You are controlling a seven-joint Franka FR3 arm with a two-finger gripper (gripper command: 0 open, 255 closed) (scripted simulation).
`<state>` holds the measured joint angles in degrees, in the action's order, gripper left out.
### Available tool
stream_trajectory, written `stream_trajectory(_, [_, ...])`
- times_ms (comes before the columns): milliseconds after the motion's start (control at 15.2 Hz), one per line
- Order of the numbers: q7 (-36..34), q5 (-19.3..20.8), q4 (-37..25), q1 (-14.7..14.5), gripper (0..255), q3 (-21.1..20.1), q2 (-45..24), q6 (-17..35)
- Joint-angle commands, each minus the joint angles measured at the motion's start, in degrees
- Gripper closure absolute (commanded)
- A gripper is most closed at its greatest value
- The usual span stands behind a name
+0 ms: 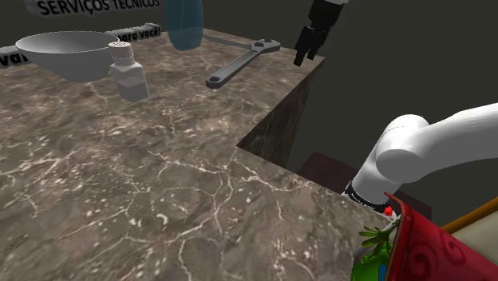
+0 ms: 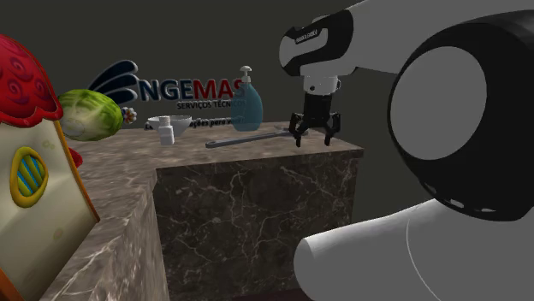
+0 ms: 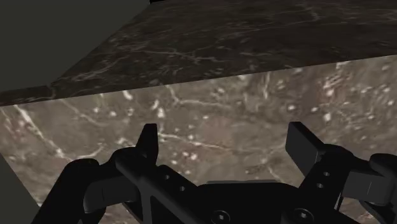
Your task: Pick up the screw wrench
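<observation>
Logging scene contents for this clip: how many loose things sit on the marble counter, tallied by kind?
wrench: 1
bowl: 1
bottles: 2 (white bottle, blue pump bottle)
toy house: 1
Total: at least 5

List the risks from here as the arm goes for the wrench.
1. The open gripper hangs by the corner of the counter, off to one side of the wrench. Dropping from here could strike the edge.
2. The wrench lies flat near that edge, so a nudge might slide it off.
3. The blue bottle stands close behind the wrench and could get knocked.
</observation>
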<state>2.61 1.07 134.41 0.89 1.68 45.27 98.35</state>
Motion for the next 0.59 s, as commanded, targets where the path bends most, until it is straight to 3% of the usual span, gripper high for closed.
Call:
stream_trajectory(0, [0.0, 0.0, 0.0, 0.0, 0, 0.0, 0.0, 0.0])
stream_trajectory(528, [-44.4, -8.4, -11.7, 9.6, 0, -18.1, -8.3, -5.8])
